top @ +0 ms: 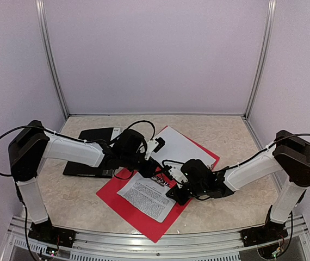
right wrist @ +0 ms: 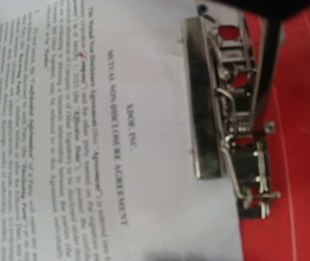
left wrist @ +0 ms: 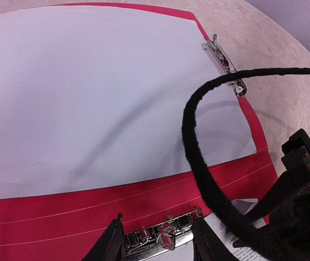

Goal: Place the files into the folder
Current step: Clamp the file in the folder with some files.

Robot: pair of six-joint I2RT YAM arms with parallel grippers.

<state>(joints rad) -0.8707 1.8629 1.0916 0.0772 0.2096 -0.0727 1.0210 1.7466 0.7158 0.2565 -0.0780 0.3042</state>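
Evidently clipping: my left claw [left wrist: 157, 242] stood apart astride the clip [right wrist: 220, 109] at the spine of the folder [top: 138, 220]; right claw [top: 175, 184], low by the clip, open or shut I could not tell. Files [top: 147, 196] lay on both halves; the clip next needed a square press.

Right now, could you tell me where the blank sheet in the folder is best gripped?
Probably its free corner nearest the spine clamp, coming low from the spine side: the blank sheet lies flat on the red folder, and a side clip seems to pin its outer edge.

Soft even light; the files [right wrist: 62, 136] blur in right wrist view.
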